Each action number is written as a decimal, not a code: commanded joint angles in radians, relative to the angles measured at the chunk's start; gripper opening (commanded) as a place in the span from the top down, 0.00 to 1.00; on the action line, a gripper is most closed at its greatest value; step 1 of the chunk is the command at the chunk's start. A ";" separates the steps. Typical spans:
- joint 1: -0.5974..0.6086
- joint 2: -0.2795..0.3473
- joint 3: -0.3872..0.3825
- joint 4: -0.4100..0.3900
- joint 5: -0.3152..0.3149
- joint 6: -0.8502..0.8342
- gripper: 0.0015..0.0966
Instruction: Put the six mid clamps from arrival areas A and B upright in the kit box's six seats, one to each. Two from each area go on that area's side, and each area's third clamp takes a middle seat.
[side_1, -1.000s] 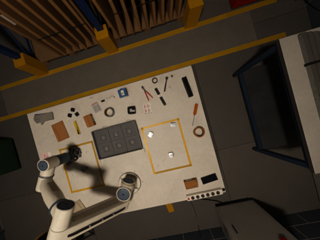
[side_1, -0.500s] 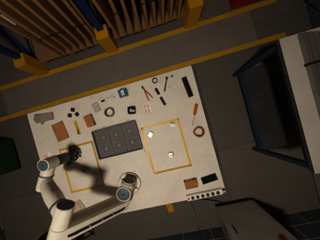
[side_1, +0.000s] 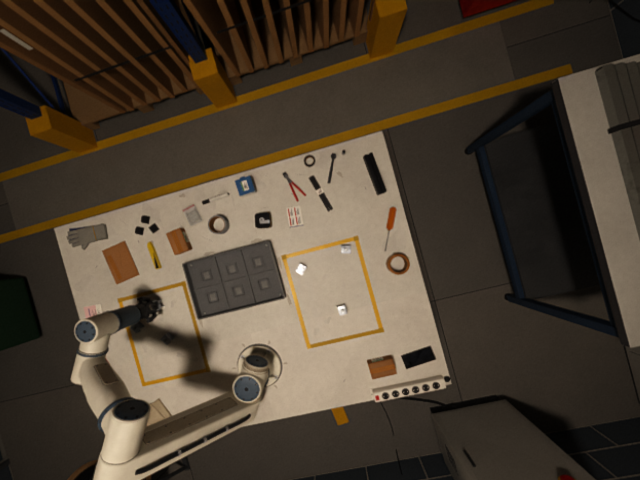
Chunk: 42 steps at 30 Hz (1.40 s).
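The left yellow-outlined arrival area (side_1: 163,333) lies in the arm's shadow, and my gripper (side_1: 150,306) hangs over its upper left corner, closed on a mid clamp that is hidden beneath it. One more clamp (side_1: 167,338) shows dimly in the shadow inside that area. The dark grey kit box (side_1: 235,278) sits between the two areas, its six square seats all without clamps. In the right arrival area (side_1: 332,292) three pale clamps are spread apart: one (side_1: 301,268) at upper left, one (side_1: 346,249) near the top edge and one (side_1: 341,309) lower down.
An orange box (side_1: 381,367) and a power strip (side_1: 409,390) sit at the table's lower right. Tools, tape rolls, a glove (side_1: 87,235) and small boxes line the far edge. An orange tape ring (side_1: 397,263) and a screwdriver (side_1: 390,227) lie right of the right area.
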 commanded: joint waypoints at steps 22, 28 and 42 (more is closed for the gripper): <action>-0.001 -0.086 0.131 0.001 -0.215 0.001 0.93; -0.040 -0.112 0.093 0.001 -0.203 0.026 0.93; -0.357 -0.217 -0.056 0.001 -0.158 0.251 0.93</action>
